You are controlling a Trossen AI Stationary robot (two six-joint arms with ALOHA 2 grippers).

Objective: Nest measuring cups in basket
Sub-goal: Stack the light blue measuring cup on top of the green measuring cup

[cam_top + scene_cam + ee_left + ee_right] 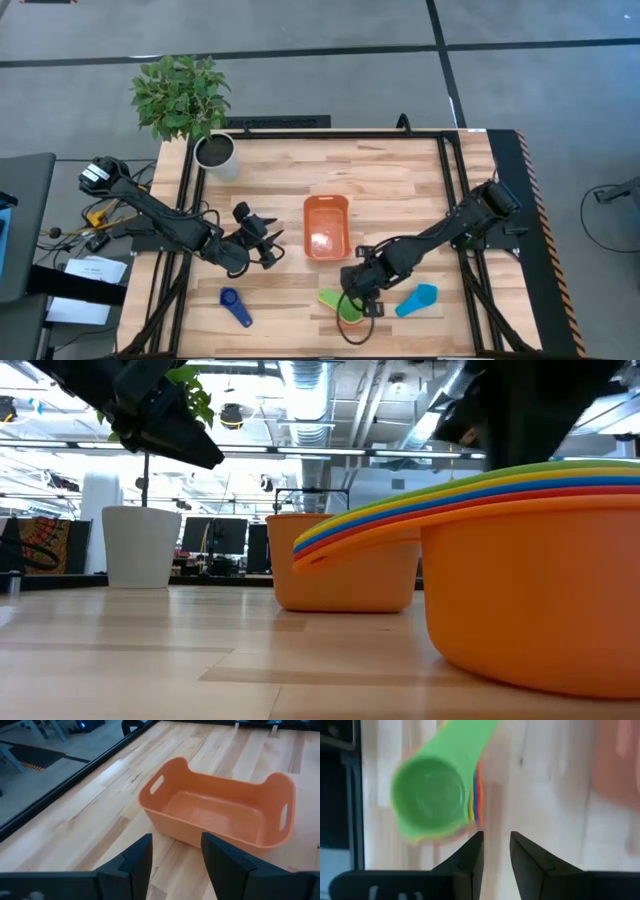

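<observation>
**Observer:** Where are you in the job?

**Me:** Mid-nesting. I've got a stack of measuring cups [345,305] at about 6 o'clock on the table [400,180], green on top, with yellow, blue, red and orange rims under it. My right gripper [362,295] hovers over the stack, jaws slightly spread and holding nothing.

**Observer:** And what's left?

**Me:** 2 loose cups: a light blue cup [417,299] at 5 o'clock and a dark blue cup [236,305] at 7 o'clock. The basket [326,226] sits central, empty. My left gripper [268,240] waits at 9 o'clock of it, jaws spread. Next, I'd judge, fetch a loose cup.
</observation>
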